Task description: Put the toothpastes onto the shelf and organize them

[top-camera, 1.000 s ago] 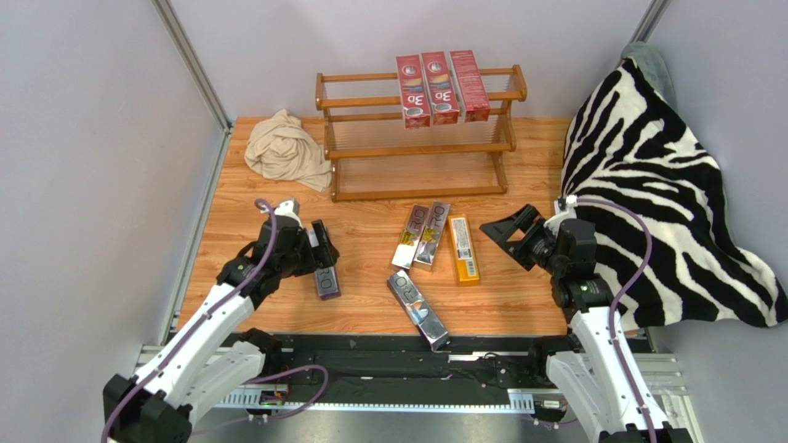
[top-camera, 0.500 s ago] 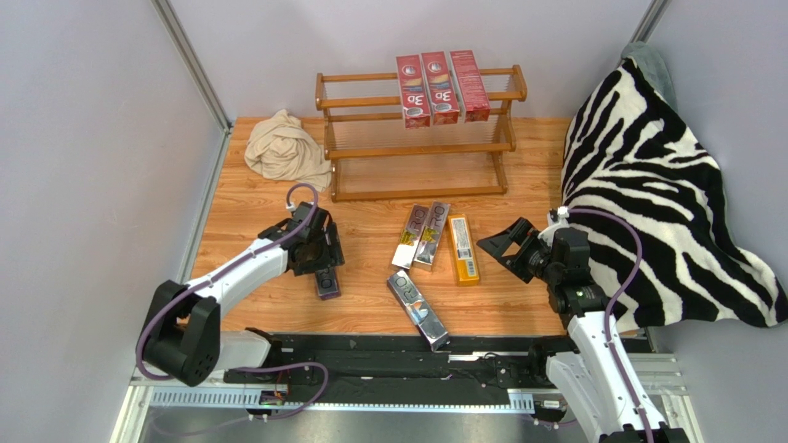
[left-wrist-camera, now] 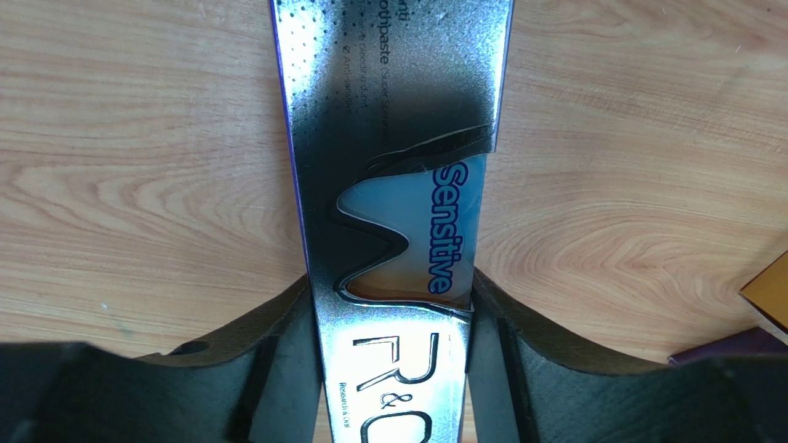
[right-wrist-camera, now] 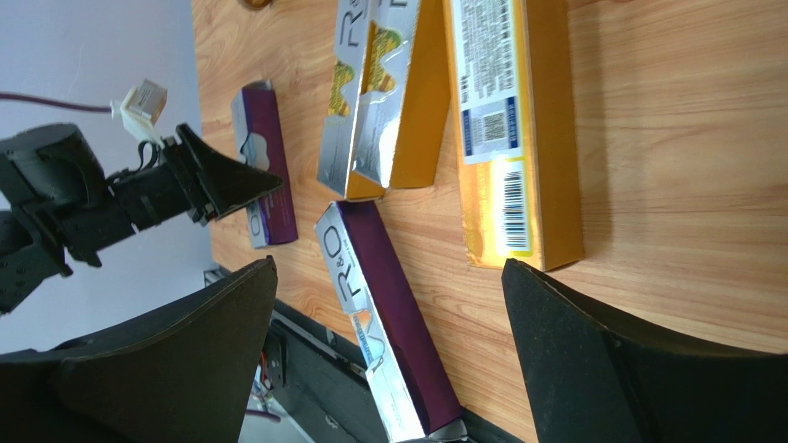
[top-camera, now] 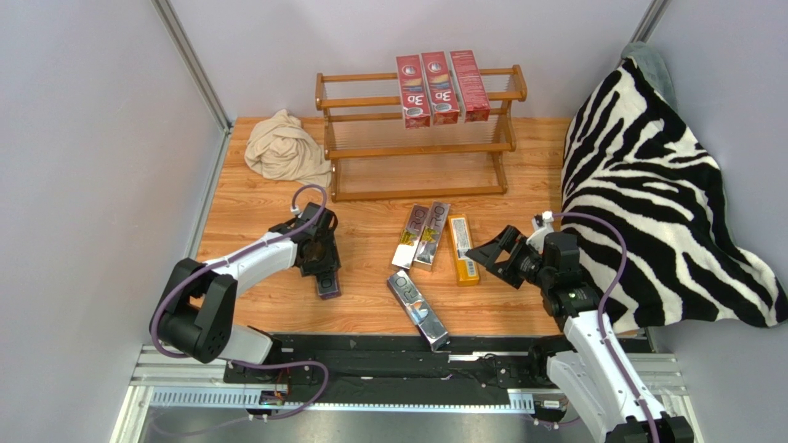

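Observation:
My left gripper (top-camera: 324,268) stands low over a silver and purple toothpaste carton (top-camera: 326,282) lying on the table. In the left wrist view its jaws press both long sides of that carton (left-wrist-camera: 398,185). My right gripper (top-camera: 490,254) hangs open just right of the orange carton (top-camera: 463,247), with nothing between its fingers (right-wrist-camera: 185,369). Two silver cartons (top-camera: 421,235) lie side by side left of the orange one. Another silver carton (top-camera: 418,309) lies slanted near the front edge. Three red cartons (top-camera: 442,88) rest across the top tier of the wooden shelf (top-camera: 416,148).
A crumpled beige cloth (top-camera: 287,148) lies left of the shelf. The zebra-striped blanket (top-camera: 666,203) covers the right side of the table, close behind my right arm. The shelf's two lower tiers hold nothing.
My left gripper has come down onto the silver carton and closed from wide open onto its sides. My right gripper has drifted left and lower toward the orange carton, still open.

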Robot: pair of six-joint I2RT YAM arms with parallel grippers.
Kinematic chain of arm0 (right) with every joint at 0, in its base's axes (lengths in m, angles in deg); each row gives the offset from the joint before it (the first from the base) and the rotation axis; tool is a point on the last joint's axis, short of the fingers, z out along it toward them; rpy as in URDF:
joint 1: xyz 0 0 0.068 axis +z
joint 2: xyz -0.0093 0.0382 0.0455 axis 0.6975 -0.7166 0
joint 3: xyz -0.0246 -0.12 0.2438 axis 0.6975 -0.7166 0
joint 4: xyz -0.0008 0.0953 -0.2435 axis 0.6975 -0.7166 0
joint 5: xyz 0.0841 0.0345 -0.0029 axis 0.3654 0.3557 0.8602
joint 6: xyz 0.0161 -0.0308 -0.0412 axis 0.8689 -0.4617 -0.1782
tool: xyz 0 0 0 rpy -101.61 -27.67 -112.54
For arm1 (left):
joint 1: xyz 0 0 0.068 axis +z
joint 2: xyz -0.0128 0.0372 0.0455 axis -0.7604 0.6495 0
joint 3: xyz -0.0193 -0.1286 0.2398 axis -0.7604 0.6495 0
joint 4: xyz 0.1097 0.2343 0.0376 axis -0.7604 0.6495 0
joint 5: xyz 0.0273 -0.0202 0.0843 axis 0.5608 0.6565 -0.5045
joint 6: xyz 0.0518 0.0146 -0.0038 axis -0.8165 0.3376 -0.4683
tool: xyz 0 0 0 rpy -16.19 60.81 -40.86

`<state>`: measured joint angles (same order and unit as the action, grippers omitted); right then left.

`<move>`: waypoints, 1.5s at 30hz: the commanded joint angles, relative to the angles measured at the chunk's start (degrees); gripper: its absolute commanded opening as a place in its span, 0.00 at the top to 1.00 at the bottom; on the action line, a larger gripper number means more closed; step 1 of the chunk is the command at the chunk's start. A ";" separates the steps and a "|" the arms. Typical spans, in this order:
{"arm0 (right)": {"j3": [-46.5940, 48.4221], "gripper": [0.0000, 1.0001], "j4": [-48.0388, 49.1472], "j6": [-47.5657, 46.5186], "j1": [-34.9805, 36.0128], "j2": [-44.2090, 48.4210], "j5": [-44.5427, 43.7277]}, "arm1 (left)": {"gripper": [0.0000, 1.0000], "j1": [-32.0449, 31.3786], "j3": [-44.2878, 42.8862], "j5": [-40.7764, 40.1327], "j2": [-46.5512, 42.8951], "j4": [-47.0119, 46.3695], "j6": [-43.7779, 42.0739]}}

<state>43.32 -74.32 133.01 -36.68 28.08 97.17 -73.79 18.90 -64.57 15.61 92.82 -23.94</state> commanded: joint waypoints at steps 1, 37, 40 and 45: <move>-0.51 0.03 7.21 0.84 4.13 -0.72 1.74 | 0.53 -0.14 -0.89 1.52 -0.48 -1.99 -0.46; 16.80 0.04 31.39 6.99 47.20 -33.94 -17.51 | 0.69 -14.29 -4.40 10.67 -20.52 -8.59 13.52; 17.33 0.06 31.12 7.16 47.38 -34.91 -17.60 | 0.69 -14.90 -4.76 11.28 -20.61 -9.11 13.78; 17.24 0.09 32.62 7.43 47.38 -35.88 -18.38 | 0.68 -15.43 -4.23 13.75 -21.22 -11.74 15.18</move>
<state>58.33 -44.88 140.36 10.40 -7.22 80.93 -88.50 16.64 -52.81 -4.11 85.93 -10.74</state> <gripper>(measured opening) 0.918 0.578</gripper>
